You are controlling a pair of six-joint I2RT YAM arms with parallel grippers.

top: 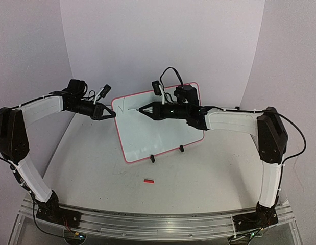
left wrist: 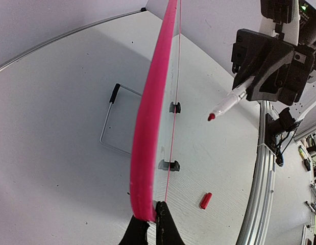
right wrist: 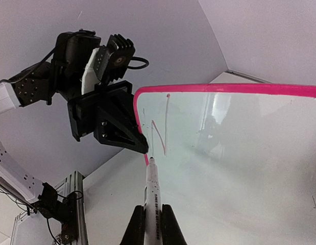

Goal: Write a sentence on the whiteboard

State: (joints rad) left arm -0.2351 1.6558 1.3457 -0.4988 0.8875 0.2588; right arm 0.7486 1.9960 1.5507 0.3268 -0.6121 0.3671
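Note:
The whiteboard (top: pixel 158 130), white with a pink-red rim, stands tilted at mid table on two black clip feet (top: pixel 152 158). Of the sentence, only a thin red "N" (right wrist: pixel 160 135) shows, near the board's top left corner. My left gripper (top: pixel 113 114) is shut on the board's left rim (left wrist: pixel 150 112); its fingertips (left wrist: pixel 168 227) pinch the edge. My right gripper (top: pixel 153 109) is shut on a white marker (right wrist: pixel 151 189). The marker's tip sits just right of the "N", held off the board's surface. The marker also shows in the left wrist view (left wrist: pixel 230 103).
A small red marker cap (top: pixel 148 180) lies on the table in front of the board, also in the left wrist view (left wrist: pixel 205 200). A wire stand (left wrist: pixel 109 120) props the board from behind. A metal rail (top: pixel 158 219) runs along the near edge.

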